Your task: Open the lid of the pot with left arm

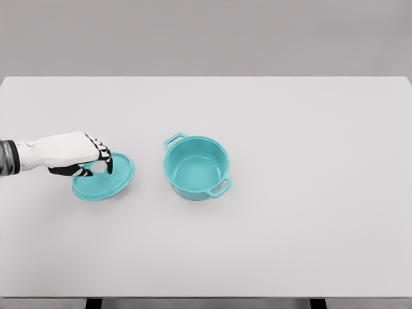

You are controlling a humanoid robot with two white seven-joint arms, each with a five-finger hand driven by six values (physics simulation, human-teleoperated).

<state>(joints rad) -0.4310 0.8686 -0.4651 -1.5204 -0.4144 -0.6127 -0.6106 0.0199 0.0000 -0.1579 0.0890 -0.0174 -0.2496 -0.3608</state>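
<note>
Lid is off the pot. It's on the table, well to the left of the pot and clear of it. It looks slightly tilted, near edge down, far side up under the hand, so I'd say it's touching down or just short of flat. Can't tell for sure from this angle.

Left hand comes in from the left edge and sits over the lid's far-left part. Fingers are curled down around where the knob should be. The knob itself is hidden by the hand. Reads as gripping the lid, not let go.

Pot is open and upright near the middle of the table, inside looks empty, one handle pointing back-left, the other front-right.

Right arm isn't in the shot.

Step in hand, my read: the lift-off is done, and this is the set-down at the end of it.

Next move calls for:
- lid settled flat on the table before letting go
- fingers opened off the knob
- hand pulled straight up and back so it doesn't drag the lid

Only risk I see is the lid sliding or rocking if it's let go while tilted.
</note>
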